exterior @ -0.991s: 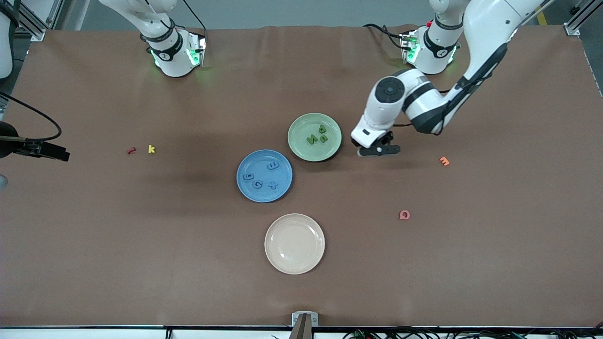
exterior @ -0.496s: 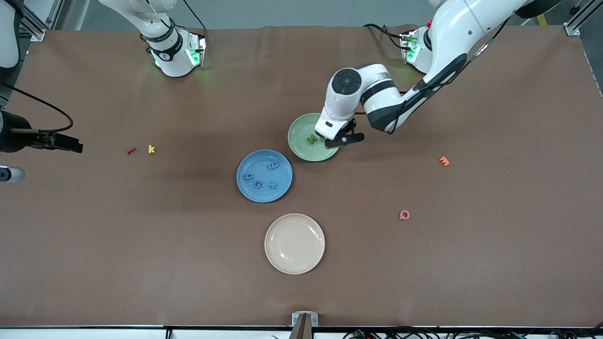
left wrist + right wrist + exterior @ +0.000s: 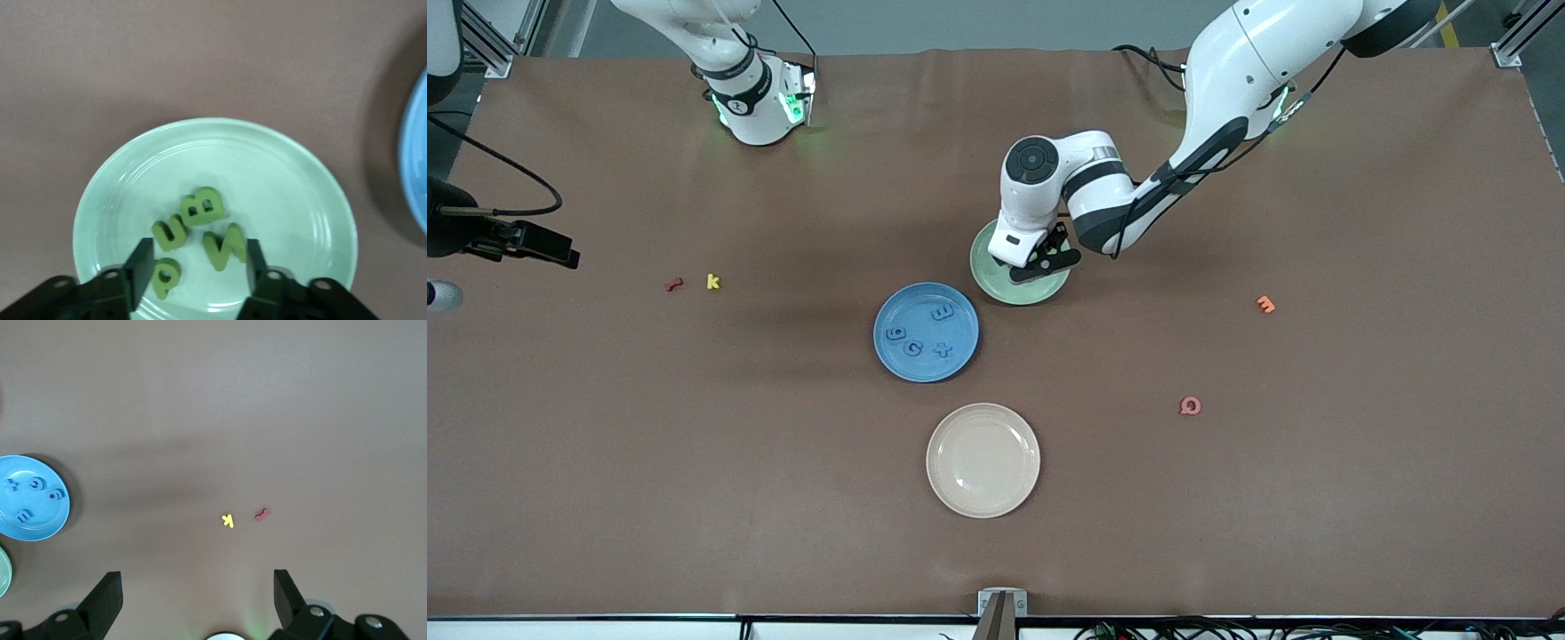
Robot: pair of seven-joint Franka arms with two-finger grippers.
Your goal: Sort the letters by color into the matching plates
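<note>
My left gripper (image 3: 1042,260) hangs low over the pale green plate (image 3: 985,276), open. In the left wrist view its jaws (image 3: 198,259) stand apart over the plate (image 3: 267,167). Four green letters lie there: a B (image 3: 203,205), a U (image 3: 170,233), an N (image 3: 225,245) and a P (image 3: 164,276). The P lies by one finger, the N by the other. The blue plate (image 3: 920,366), nearer to the front camera, holds several blue letters (image 3: 941,313). My right gripper (image 3: 560,253) waits open over the right arm's end of the table.
A cream plate (image 3: 983,460) sits nearest the front camera. A yellow k (image 3: 712,281) and a red piece (image 3: 674,284) lie toward the right arm's end. An orange letter (image 3: 1265,304) and a pink letter (image 3: 1190,406) lie toward the left arm's end.
My left gripper moved from beside the green plate to over it and opened. A fourth green letter now lies in that plate. The right gripper only drifted slightly.
</note>
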